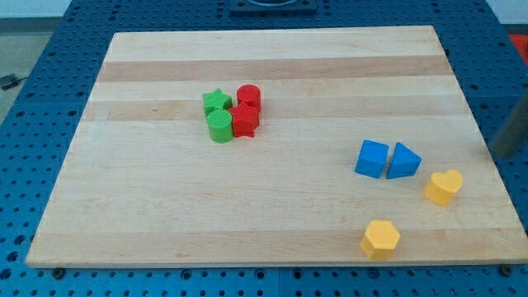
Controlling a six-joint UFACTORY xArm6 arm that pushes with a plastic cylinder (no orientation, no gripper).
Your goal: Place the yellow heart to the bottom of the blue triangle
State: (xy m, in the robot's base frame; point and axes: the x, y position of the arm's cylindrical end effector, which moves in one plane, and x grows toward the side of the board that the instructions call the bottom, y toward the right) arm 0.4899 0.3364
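The yellow heart (444, 186) lies near the board's right edge, just right of and below the blue triangle (403, 161). The triangle stands just clear of a blue cube (372, 158) on its left. A dark blurred rod comes in at the view's right edge. My tip (502, 155) is right of and above the heart, beyond the board's right edge, apart from all blocks.
A yellow hexagon (380, 239) sits near the board's bottom edge, below the blue blocks. A cluster at upper centre holds a green star (216, 102), a green cylinder (219, 127), a red cylinder (248, 97) and a red star (244, 120). The wooden board (165, 206) lies on a blue perforated table.
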